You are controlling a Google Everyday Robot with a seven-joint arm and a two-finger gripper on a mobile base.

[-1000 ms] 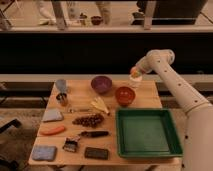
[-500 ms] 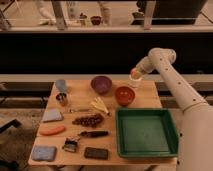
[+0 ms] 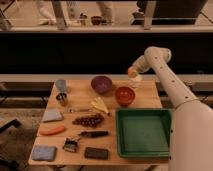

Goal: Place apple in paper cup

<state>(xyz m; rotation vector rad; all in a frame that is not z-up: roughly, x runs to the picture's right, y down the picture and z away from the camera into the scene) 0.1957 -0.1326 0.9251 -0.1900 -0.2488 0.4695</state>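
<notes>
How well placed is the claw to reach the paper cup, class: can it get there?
Probably yes. The claw, holding the apple, hangs just above the paper cup, and nothing seems to stand between them.

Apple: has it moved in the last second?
No, not noticeably. The apple stays at the tool, above and just right of the red bowl, near the far right corner of the table.

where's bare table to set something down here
Bare wood between the blue-grey cup and purple bowl, and right of the orange-red bowl behind the green tray. Crowded around the bananas. The gripper and apple hang above the paper cup, back right.
</notes>
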